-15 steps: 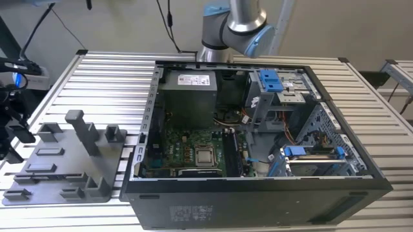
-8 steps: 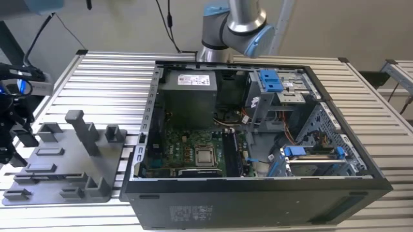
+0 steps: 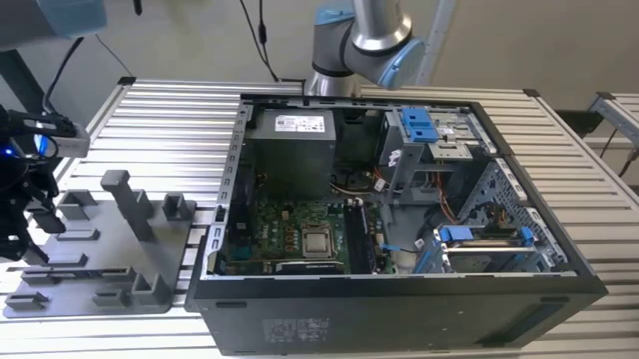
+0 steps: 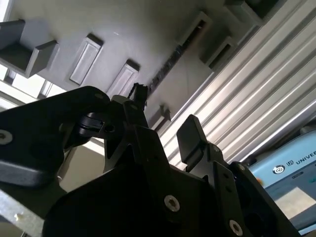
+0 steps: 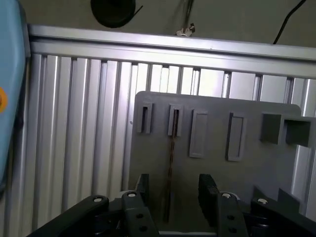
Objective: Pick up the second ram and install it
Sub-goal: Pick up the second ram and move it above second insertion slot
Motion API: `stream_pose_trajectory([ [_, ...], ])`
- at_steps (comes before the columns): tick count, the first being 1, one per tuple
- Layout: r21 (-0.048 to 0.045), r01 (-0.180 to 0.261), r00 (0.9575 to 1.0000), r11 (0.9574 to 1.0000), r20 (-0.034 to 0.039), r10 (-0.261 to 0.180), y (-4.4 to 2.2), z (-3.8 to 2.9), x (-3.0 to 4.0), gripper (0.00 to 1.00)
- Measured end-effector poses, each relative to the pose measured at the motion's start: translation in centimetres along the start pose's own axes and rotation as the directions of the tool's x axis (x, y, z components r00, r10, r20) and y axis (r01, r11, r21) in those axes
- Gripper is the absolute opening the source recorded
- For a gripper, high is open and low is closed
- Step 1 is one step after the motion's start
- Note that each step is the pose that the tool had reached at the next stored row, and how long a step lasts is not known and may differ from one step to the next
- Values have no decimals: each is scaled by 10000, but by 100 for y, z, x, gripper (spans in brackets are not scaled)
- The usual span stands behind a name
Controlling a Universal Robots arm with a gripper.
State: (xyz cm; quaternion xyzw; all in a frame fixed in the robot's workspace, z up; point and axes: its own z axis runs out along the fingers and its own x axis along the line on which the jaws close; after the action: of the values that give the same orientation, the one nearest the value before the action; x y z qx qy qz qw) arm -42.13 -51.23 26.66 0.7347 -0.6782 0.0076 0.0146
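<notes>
the second ram (image 5: 170, 163) stands on edge as a thin dark strip in the grey fixture plate (image 5: 222, 173), one end seated in a narrow slot (image 5: 174, 120) and the rest running across the plate's flat face. the gripper (image 5: 174, 190) hovers over it with its two black fingers (image 5: 143, 186) spread apart, one on each side of the strip; whether either finger touches the strip cannot be told. in the second wrist view the same strip (image 4: 165, 69) lies slantwise on the plate (image 4: 148, 29), with the gripper (image 4: 163, 121) close above its near end. in the exterior view the gripper (image 3: 28, 221) hangs at the view's left edge over the fixture plate (image 3: 110, 258), near a tall grey post (image 3: 125, 202). the plate rests on a ribbed aluminium worktop (image 3: 160, 120). just beside it, towards the exterior view's right, an open computer case (image 3: 399, 299) lies on its side, showing the green motherboard (image 3: 284, 224) and its square silver processor chip (image 3: 317, 241).
</notes>
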Motion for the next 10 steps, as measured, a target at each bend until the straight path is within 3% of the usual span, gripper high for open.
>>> stream_pose_trajectory([
  [10,-2,0,10000,10000,-1,0,-2,181,-5,53],
])
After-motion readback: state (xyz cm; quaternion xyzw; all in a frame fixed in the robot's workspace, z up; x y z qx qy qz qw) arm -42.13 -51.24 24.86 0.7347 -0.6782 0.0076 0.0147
